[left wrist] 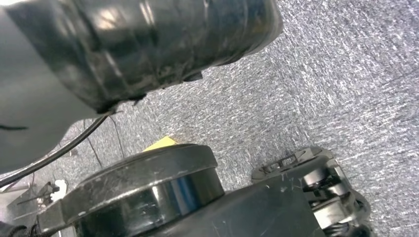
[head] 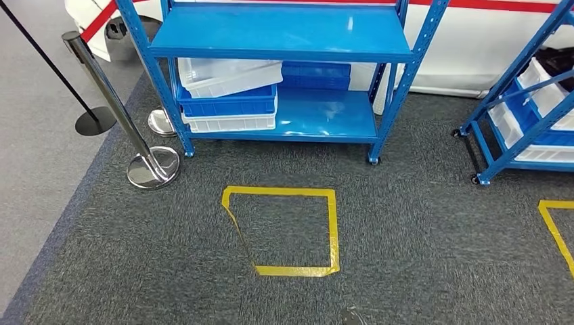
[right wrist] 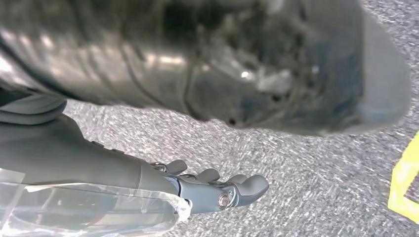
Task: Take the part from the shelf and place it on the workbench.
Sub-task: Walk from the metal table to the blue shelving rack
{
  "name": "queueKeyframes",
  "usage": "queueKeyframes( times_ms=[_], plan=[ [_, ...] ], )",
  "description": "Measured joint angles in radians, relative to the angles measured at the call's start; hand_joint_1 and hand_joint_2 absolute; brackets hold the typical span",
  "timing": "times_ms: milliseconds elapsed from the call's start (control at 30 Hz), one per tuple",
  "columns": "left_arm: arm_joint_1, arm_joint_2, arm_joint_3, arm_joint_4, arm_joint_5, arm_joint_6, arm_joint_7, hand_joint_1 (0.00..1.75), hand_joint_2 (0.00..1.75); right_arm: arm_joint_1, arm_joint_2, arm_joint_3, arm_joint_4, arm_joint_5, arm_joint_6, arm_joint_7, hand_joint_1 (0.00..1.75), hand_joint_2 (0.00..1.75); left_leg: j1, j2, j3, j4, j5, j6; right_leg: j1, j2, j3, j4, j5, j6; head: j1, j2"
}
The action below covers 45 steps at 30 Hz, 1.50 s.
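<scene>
Right, your head camera looks down on a blue shelf (head: 281, 74) standing on dark grey carpet (head: 420, 244), and you're facing it across a yellow tape square (head: 288, 230) marked on the floor. On the lower deck, at the left side, sits a stack of bins: a white bin (head: 230, 122) at the bottom, a blue bin (head: 229, 103) on it, and a clear bin (head: 227, 74) tilted on top. Behind them, toward the back, another blue crate (head: 317, 74) rests on the same deck. Which of these holds the part you cannot tell from here; nothing inside them is visible.

Off to your left, two chrome stanchion posts (head: 112, 101) stand at the carpet's edge, one base right beside the shelf's leg. To your right a second blue rack (head: 521, 108) on castors carries more white and blue bins, with another strip of yellow tape (head: 555, 230) near it. A white vehicle body with a red stripe (head: 501, 5) runs behind both.

Your right hand (right wrist: 217, 190) hangs over the carpet, fingers loosely curled and apart, nothing in them. At the left wrist only dark body parts and carpet come through, so the left hand's state I cannot tell.
</scene>
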Motion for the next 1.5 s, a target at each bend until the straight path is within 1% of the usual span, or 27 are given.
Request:
queueKeyframes(
  times_ms=[67, 133, 233, 267, 300, 333, 400, 467, 533, 633, 667, 733, 767, 800, 833, 900, 933, 967, 1100, 1133, 1200, 1267, 1300, 1333, 1400, 1433, 1500],
  plan=[
    [0.000, 0.000, 0.000, 0.000, 0.000, 0.000, 0.000, 0.00, 0.00, 0.001, 0.001, 0.000, 0.000, 0.000, 0.000, 0.000, 0.00, 0.00, 0.000, -0.001, -0.001, 0.000, -0.001, -0.012, 0.002, 0.000, 0.001, -0.001, 0.000, -0.010, -0.001, 0.000],
    [0.000, 0.000, 0.000, 0.000, 0.000, 0.000, -0.001, 0.00, 0.00, 0.002, 0.000, 0.000, 0.000, 0.002, 0.000, 0.000, 0.00, 0.00, 0.004, 0.003, -0.013, 0.029, -0.021, -0.022, 0.001, -0.003, 0.007, -0.004, 0.001, -0.023, -0.004, 0.000],
    [0.000, 0.000, -0.003, 0.000, -0.001, 0.002, -0.004, 0.00, 0.00, 0.000, -0.001, 0.000, 0.001, 0.017, 0.001, 0.000, 0.00, 0.00, 0.007, 0.010, -0.098, 0.202, -0.098, -0.032, 0.004, -0.007, 0.012, -0.005, -0.002, -0.038, -0.011, 0.000],
    [0.000, 0.000, -0.005, 0.000, -0.001, 0.003, -0.005, 0.00, 0.00, 0.000, -0.001, 0.000, 0.002, 0.023, 0.001, 0.000, 0.00, 0.00, 0.007, 0.010, -0.129, 0.256, -0.112, -0.032, 0.006, -0.008, 0.013, -0.004, -0.004, -0.041, -0.011, 0.000],
    [0.001, 0.000, -0.007, 0.000, -0.001, 0.004, -0.005, 0.00, 0.00, 0.000, -0.001, 0.000, 0.002, 0.027, 0.002, 0.001, 0.00, 0.00, 0.007, 0.010, -0.146, 0.279, -0.107, -0.031, 0.009, -0.008, 0.016, -0.003, -0.007, -0.042, -0.011, 0.000],
    [0.002, 0.000, -0.009, 0.000, -0.001, 0.004, -0.006, 0.00, 0.00, 0.000, -0.001, 0.000, 0.002, 0.030, 0.003, 0.001, 0.00, 0.00, 0.006, 0.011, -0.147, 0.267, -0.084, -0.027, 0.011, -0.008, 0.020, -0.002, -0.011, -0.043, -0.011, 0.000],
    [0.002, 0.001, -0.010, 0.000, -0.001, 0.005, -0.006, 0.00, 0.00, -0.001, -0.001, 0.000, 0.002, 0.032, 0.004, 0.001, 0.00, 0.00, 0.001, 0.013, -0.099, 0.148, -0.009, -0.012, 0.014, -0.008, 0.031, -0.001, -0.020, -0.042, -0.011, 0.000],
    [-0.001, 0.001, -0.012, 0.000, -0.001, 0.005, -0.006, 0.00, 0.00, -0.003, -0.001, 0.000, 0.002, 0.032, 0.007, 0.001, 0.00, 0.00, -0.007, 0.018, -0.049, 0.042, 0.024, 0.002, 0.018, -0.008, 0.037, 0.000, -0.029, -0.036, -0.010, 0.000],
    [-0.002, 0.001, -0.014, 0.000, -0.001, 0.005, -0.007, 0.00, 0.00, -0.005, 0.000, 0.000, 0.002, 0.032, 0.009, 0.001, 0.00, 0.00, -0.012, 0.018, -0.036, 0.016, 0.017, 0.007, 0.019, -0.009, 0.037, -0.002, -0.034, -0.027, -0.009, 0.000],
    [0.001, 0.001, -0.016, 0.000, -0.002, 0.006, -0.007, 0.00, 0.00, -0.006, -0.001, 0.000, 0.002, 0.032, 0.010, 0.001, 0.00, 0.00, -0.004, 0.016, -0.021, -0.004, 0.018, 0.018, 0.018, -0.011, 0.033, 0.017, -0.051, -0.012, -0.008, 0.000],
    [0.000, 0.001, -0.016, 0.000, -0.002, 0.007, -0.007, 0.00, 0.00, -0.007, -0.001, 0.000, 0.002, 0.032, 0.010, 0.001, 0.00, 0.00, -0.001, 0.016, -0.014, -0.011, 0.018, 0.022, 0.018, -0.010, 0.013, 0.057, -0.072, -0.008, -0.007, 0.000],
    [-0.001, 0.000, -0.017, 0.000, -0.003, 0.007, -0.008, 0.00, 0.00, -0.007, -0.001, 0.000, 0.002, 0.032, 0.010, 0.001, 0.00, 0.00, 0.000, 0.016, -0.005, -0.014, 0.012, 0.027, 0.013, -0.007, -0.057, 0.182, -0.120, -0.001, -0.005, 0.000],
    [-0.001, 0.000, -0.018, 0.000, -0.004, 0.007, -0.008, 0.00, 0.00, -0.006, -0.001, 0.000, 0.002, 0.032, 0.010, 0.001, 0.00, 0.00, 0.000, 0.015, -0.001, -0.013, 0.008, 0.028, 0.010, -0.007, -0.092, 0.237, -0.132, 0.003, -0.005, 0.000],
    [0.000, 0.000, -0.018, 0.000, -0.004, 0.007, -0.008, 0.00, 0.00, -0.004, -0.002, 0.000, 0.002, 0.032, 0.010, 0.001, 0.00, 0.00, 0.000, 0.014, 0.004, -0.012, 0.002, 0.027, 0.007, -0.007, -0.114, 0.262, -0.125, 0.007, -0.004, 0.000],
    [0.001, 0.000, -0.018, 0.000, -0.004, 0.007, -0.008, 0.00, 0.00, -0.003, -0.002, 0.000, 0.002, 0.032, 0.010, 0.001, 0.00, 0.00, 0.001, 0.013, 0.011, -0.010, -0.004, 0.025, 0.003, -0.007, -0.118, 0.251, -0.098, 0.010, -0.004, 0.000],
    [0.002, 0.000, -0.018, 0.000, -0.004, 0.007, -0.008, 0.00, 0.00, -0.002, -0.004, 0.000, 0.002, 0.032, 0.012, 0.001, 0.00, 0.00, 0.005, 0.009, 0.025, -0.004, -0.019, 0.017, -0.006, -0.007, -0.083, 0.145, -0.017, 0.017, -0.004, 0.000],
    [0.001, 0.000, -0.019, 0.000, -0.005, 0.007, -0.008, 0.00, 0.00, -0.003, -0.005, 0.000, 0.003, 0.031, 0.013, 0.001, 0.00, 0.00, 0.004, 0.008, 0.029, 0.002, -0.028, 0.010, -0.006, -0.006, -0.060, 0.087, 0.009, 0.019, -0.003, 0.000],
    [0.000, 0.000, -0.020, 0.000, -0.006, 0.007, -0.008, 0.00, 0.00, -0.005, -0.006, 0.000, 0.003, 0.031, 0.015, 0.001, 0.00, 0.00, 0.004, 0.006, 0.030, 0.006, -0.035, 0.003, -0.006, -0.004, -0.042, 0.048, 0.019, 0.015, -0.002, 0.000],
    [-0.013, -0.001, -0.030, -0.001, -0.003, 0.010, 0.013, 0.00, 0.00, -0.004, -0.005, 0.000, 0.003, 0.036, 0.023, 0.006, 0.00, 0.00, 0.004, 0.006, 0.028, 0.015, -0.048, -0.019, -0.002, -0.001, -0.027, 0.021, 0.006, -0.014, -0.005, 0.000],
    [-0.022, -0.003, -0.031, -0.002, 0.003, 0.012, 0.026, 0.00, 0.00, -0.004, -0.004, 0.000, 0.003, 0.042, 0.027, 0.012, 0.00, 0.00, 0.005, 0.008, 0.018, 0.035, -0.059, -0.024, -0.002, -0.002, -0.024, 0.019, 0.004, -0.020, -0.007, 0.000],
    [-0.045, -0.011, -0.031, -0.002, 0.017, 0.017, 0.050, 0.00, 0.00, -0.010, 0.000, 0.003, 0.003, 0.055, 0.033, 0.028, 0.00, 0.00, 0.007, 0.012, -0.034, 0.132, -0.098, -0.031, -0.002, -0.004, -0.016, 0.017, -0.001, -0.032, -0.010, 0.000],
    [-0.066, -0.017, -0.031, -0.002, 0.026, 0.018, 0.062, 0.00, 0.00, -0.015, 0.008, 0.011, 0.003, 0.065, 0.035, 0.040, 0.00, 0.00, 0.007, 0.013, -0.113, 0.257, -0.129, -0.032, 0.003, -0.006, -0.007, 0.017, -0.009, -0.039, -0.011, 0.000],
    [-0.072, -0.019, -0.031, -0.003, 0.028, 0.018, 0.064, 0.00, 0.00, -0.016, 0.011, 0.016, 0.003, 0.068, 0.036, 0.043, 0.00, 0.00, 0.006, 0.013, -0.138, 0.288, -0.123, -0.030, 0.006, -0.006, 0.000, 0.017, -0.014, -0.042, -0.011, 0.000],
    [-0.074, -0.021, -0.031, -0.003, 0.030, 0.018, 0.064, 0.00, 0.00, -0.016, 0.013, 0.019, 0.003, 0.070, 0.036, 0.045, 0.00, 0.00, 0.005, 0.013, -0.146, 0.283, -0.098, -0.025, 0.009, -0.005, 0.009, 0.017, -0.020, -0.043, -0.011, 0.000],
    [-0.076, -0.022, -0.031, -0.003, 0.034, 0.018, 0.062, 0.00, 0.00, -0.016, 0.017, 0.025, 0.003, 0.074, 0.039, 0.047, 0.00, 0.00, -0.003, 0.014, -0.114, 0.175, -0.013, -0.006, 0.014, -0.002, 0.027, 0.016, -0.033, -0.044, -0.011, 0.000],
    [-0.078, -0.022, -0.031, -0.003, 0.034, 0.018, 0.060, 0.00, 0.00, -0.017, 0.018, 0.029, 0.003, 0.076, 0.041, 0.049, 0.00, 0.00, -0.008, 0.015, -0.090, 0.116, 0.017, 0.005, 0.017, -0.001, 0.033, 0.015, -0.039, -0.042, -0.009, 0.000],
    [-0.085, -0.024, -0.031, -0.003, 0.035, 0.018, 0.057, 0.00, 0.00, -0.021, 0.019, 0.033, 0.003, 0.081, 0.045, 0.052, 0.00, 0.00, -0.017, 0.017, -0.058, 0.040, 0.029, 0.019, 0.018, -0.002, 0.036, 0.013, -0.048, -0.034, -0.004, 0.000]
  ],
)
